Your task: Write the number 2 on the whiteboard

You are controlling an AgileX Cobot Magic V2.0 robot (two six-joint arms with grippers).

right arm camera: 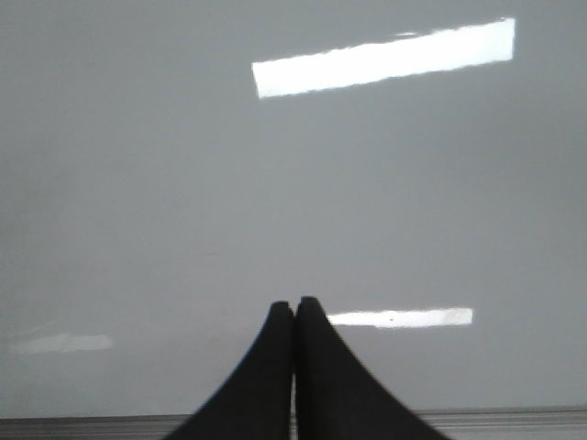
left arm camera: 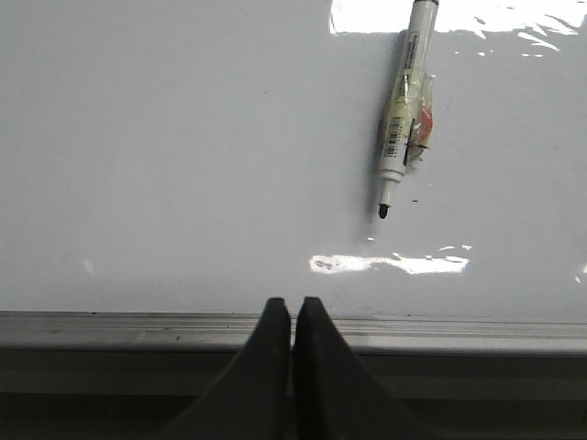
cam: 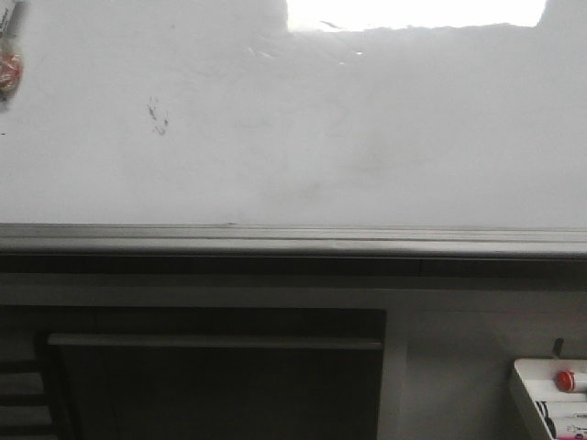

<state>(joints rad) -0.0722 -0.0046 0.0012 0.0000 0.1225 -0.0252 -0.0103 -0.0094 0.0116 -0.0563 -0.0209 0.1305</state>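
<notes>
Front view: the whiteboard [cam: 303, 128] fills the upper half, glossy and faintly smeared, with a bright glare patch [cam: 417, 13] along its top edge. A small dark smudge [cam: 158, 115] sits on the left part of the board; no drawn digit shows on the surface. At the far left edge a marker [cam: 8, 55], with something orange taped to it, is cut off by the frame. A grey rail [cam: 293, 240] runs along the board's bottom edge. Below it is a dark cabinet opening [cam: 215, 376], and in the lower right corner a white tray [cam: 550, 399] of markers, one with a red end [cam: 565, 380]. Neither arm appears here.

Left wrist view: the left hand [left arm camera: 293, 307] has its two black fingers pressed together, holding nothing, its tips level with the rail [left arm camera: 440, 328]. Beyond them the board [left arm camera: 183, 147] is bare white. The marker [left arm camera: 402, 105] lies against the board well apart from the fingers, uncapped, black tip nearest the rail. It carries a barcode label and some small print, too small to read, and clear tape with an orange scrap wraps its middle.

Right wrist view: the right hand [right arm camera: 294, 307] is likewise pressed shut and empty, in front of plain board [right arm camera: 138, 183] with two reflected light strips. The picture is soft. A strip of rail [right arm camera: 514, 422] shows beside the fingers.
</notes>
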